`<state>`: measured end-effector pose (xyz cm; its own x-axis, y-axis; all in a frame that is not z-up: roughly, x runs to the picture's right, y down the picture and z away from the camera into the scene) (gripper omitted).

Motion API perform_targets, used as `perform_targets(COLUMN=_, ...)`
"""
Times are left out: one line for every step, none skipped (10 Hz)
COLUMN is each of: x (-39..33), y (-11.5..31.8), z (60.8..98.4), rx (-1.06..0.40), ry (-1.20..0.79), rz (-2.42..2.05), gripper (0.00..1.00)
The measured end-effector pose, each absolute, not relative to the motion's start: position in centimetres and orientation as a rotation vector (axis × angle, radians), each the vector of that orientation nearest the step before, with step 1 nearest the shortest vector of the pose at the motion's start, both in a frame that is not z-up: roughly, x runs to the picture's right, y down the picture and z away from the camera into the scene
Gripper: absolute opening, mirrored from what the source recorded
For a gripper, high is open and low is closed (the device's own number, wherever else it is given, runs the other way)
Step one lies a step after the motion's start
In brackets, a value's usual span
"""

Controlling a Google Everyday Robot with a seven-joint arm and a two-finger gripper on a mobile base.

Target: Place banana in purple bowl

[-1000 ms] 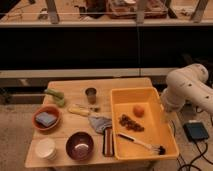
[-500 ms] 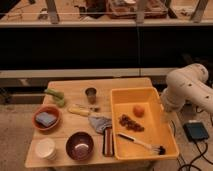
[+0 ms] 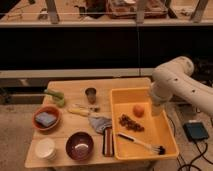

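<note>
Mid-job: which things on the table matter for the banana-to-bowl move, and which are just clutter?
For the job:
banana
purple bowl
gripper: over the tray's right side

Lying about:
orange bowl
white cup
green vegetable
metal cup
cloth
tray with orange and brush

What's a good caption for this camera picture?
Gripper over the yellow tray, banana on the table, not yet in purple bowl.

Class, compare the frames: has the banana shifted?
No. The banana still lies just in front of the metal cup; the tool hangs over the yellow tray.
</note>
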<state>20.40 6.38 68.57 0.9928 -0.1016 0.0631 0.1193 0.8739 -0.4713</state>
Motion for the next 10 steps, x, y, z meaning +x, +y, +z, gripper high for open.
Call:
perform_targets(x=17.8, y=5.7, z=68.6, rx=-0.48, ry=-0.07, rz=-0.144, gripper=0.65)
perform_targets(x=15.3, y=5.0, z=68.6, rx=-0.465, ry=-0.117, rz=-0.165, gripper=0.65)
perform_targets(x=12.9, y=4.6, z=68.5, rx=-0.45, ry=-0.17, rz=-0.185, gripper=0.65)
perform_targets(x=11.0, y=4.2, z=68.4, rx=-0.439, ry=-0.209, rz=-0.2, gripper=0.65)
perform_targets(x=9.5, y=4.0, z=68.3, rx=-0.437, ry=-0.239, rz=-0.21, gripper=0.65)
perform_targets(x=9.9, y=4.0, z=68.4, rx=-0.433, ry=-0.23, rz=-0.212, gripper=0.65)
perform_targets(x=10.1, y=4.0, z=68.4, rx=-0.432, ry=-0.227, rz=-0.21, gripper=0.65)
perform_targets(x=9.9, y=3.9, z=68.4, rx=-0.432, ry=-0.23, rz=-0.212, gripper=0.65)
perform_targets(x=9.8, y=4.0, z=68.4, rx=-0.434, ry=-0.232, rz=-0.21, gripper=0.65)
perform_targets(x=9.9, y=4.0, z=68.4, rx=-0.433, ry=-0.229, rz=-0.211, gripper=0.65)
